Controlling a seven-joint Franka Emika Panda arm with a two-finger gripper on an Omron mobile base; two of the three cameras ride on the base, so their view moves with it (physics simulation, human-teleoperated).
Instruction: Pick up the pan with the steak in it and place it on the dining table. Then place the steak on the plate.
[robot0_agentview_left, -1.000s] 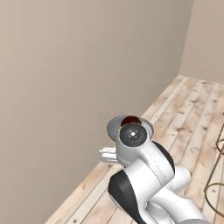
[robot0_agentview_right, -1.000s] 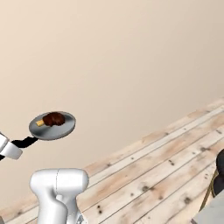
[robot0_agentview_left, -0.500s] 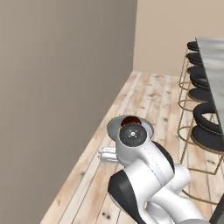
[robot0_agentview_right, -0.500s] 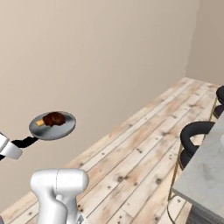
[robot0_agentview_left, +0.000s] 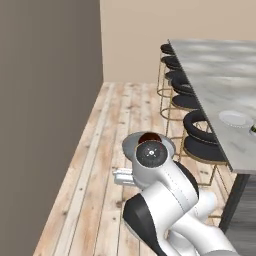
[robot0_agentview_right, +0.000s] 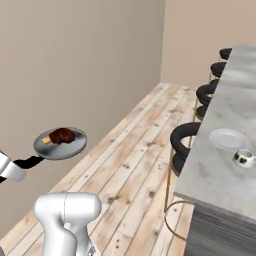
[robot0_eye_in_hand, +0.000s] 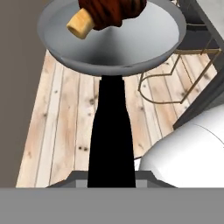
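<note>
The grey pan (robot0_agentview_right: 60, 145) hangs level in the air over the wood floor, with my gripper (robot0_agentview_right: 9, 168) shut on its black handle (robot0_agentview_right: 28, 162) at the left edge. The dark reddish-brown steak (robot0_agentview_right: 62, 135) lies in it. In the hand view the handle (robot0_eye_in_hand: 111, 131) runs up from my gripper (robot0_eye_in_hand: 111, 181) to the pan (robot0_eye_in_hand: 109, 43), and the steak (robot0_eye_in_hand: 111, 8) sits at its far side. In the left base view the pan (robot0_agentview_left: 131, 145) and steak (robot0_agentview_left: 149, 137) peek out behind my arm. The marble dining table (robot0_agentview_right: 235, 105) stands to the right, with the pale plate (robot0_agentview_right: 229, 138) near its end.
A small green-banded cup (robot0_agentview_right: 243, 158) stands just beside the plate (robot0_agentview_left: 235, 118) on the table (robot0_agentview_left: 215, 75). Black stools (robot0_agentview_right: 185, 137) on gold legs line the table's left side (robot0_agentview_left: 200, 132). A plain wall runs along the left, with open floor between it and the stools.
The whole picture has swung as the base turned: the dining table, stools and plate have come into view on the right. The pan stays held in the same place relative to my arm.
</note>
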